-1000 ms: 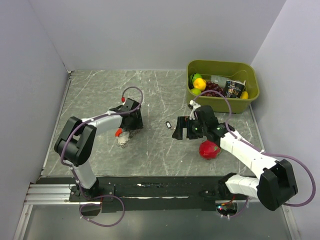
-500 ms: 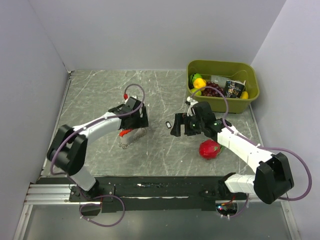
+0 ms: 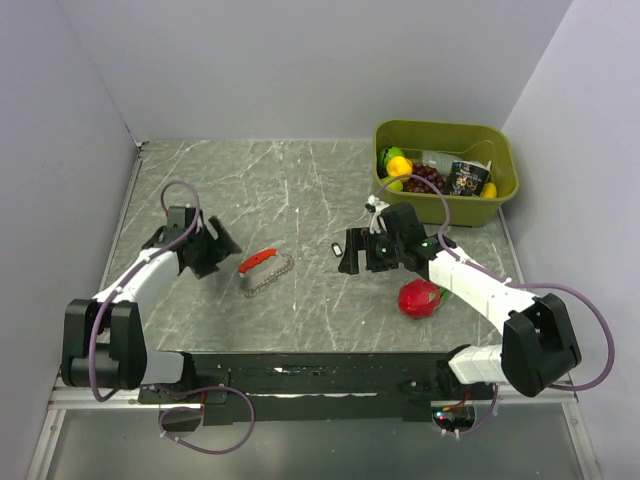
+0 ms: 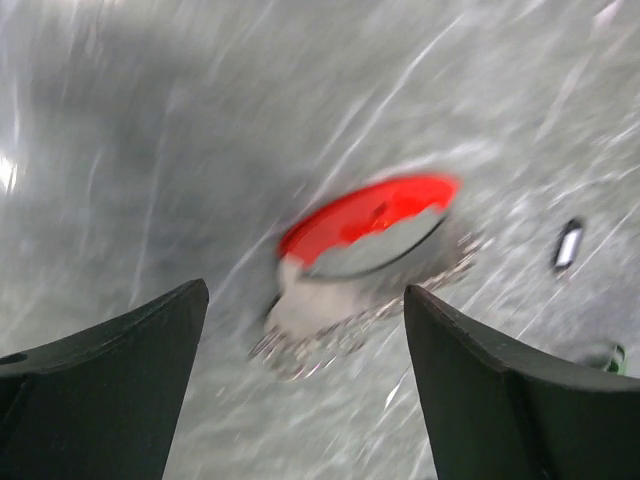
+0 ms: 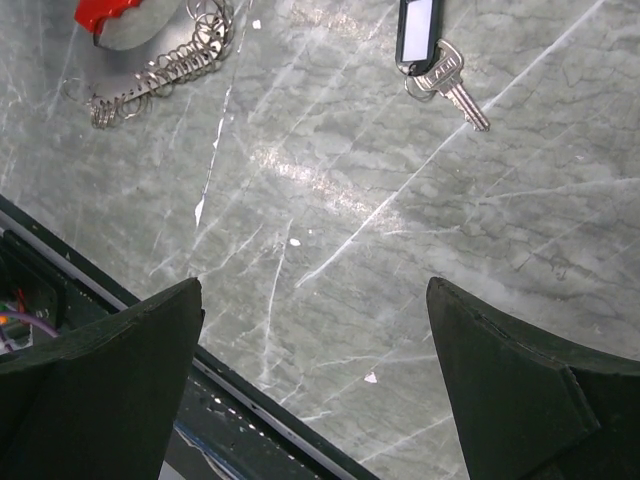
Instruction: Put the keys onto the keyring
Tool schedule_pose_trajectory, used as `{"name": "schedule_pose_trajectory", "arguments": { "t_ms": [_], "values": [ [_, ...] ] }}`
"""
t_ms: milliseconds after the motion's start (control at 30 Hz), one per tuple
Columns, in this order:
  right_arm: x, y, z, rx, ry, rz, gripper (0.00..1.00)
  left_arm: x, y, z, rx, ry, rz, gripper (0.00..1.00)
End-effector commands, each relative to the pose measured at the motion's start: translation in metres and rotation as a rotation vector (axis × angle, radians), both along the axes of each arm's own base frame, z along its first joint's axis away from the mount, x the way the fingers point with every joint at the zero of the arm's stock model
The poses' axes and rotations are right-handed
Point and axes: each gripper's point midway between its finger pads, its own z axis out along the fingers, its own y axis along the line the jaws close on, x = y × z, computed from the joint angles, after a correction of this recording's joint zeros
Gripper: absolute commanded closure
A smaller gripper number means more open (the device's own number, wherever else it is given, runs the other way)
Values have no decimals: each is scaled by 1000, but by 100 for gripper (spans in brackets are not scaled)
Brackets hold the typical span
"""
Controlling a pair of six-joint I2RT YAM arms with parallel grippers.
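Note:
A single silver key on a black tag with a pale window lies mid-table, seen small in the top view as the tag. The keyring is a red curved clip with a chain of metal rings; it lies flat on the table left of the key. My left gripper is open, just left of the clip and apart from it; the left wrist view shows the clip ahead of the left gripper, blurred. My right gripper hovers open beside the tag, with bare table under it.
An olive bin with fruit and a dark packet stands at the back right. A round red fruit lies under the right forearm. The table's near edge and black rail run close below the right gripper. Grey walls stand on three sides.
The left gripper has opened, let go of the red clip and swung back to the left. The clip and chain now lie free. The right gripper has edged slightly left.

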Motion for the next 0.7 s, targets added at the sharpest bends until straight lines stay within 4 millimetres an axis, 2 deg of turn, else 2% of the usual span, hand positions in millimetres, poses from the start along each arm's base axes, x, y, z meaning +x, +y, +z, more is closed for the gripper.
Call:
{"name": "schedule_pose_trajectory", "arguments": {
  "t_ms": [0, 167, 267, 400, 667],
  "values": [
    [12, 12, 20, 43, -62, 28, 0, -24, -14, -1, -149, 38, -25, 16],
    [12, 14, 14, 46, -45, 34, 0, -44, -5, -23, -112, 106, 21, 25],
    [12, 15, 13, 47, -41, 38, 0, -48, 2, -37, -77, 141, 49, 32],
    [13, 15, 11, 43, -38, 39, 0, -46, 8, -43, -42, 144, 66, 42],
    [13, 15, 7, 37, -29, 40, 0, -46, -9, -60, -19, 180, 14, 53]
  ]
}}
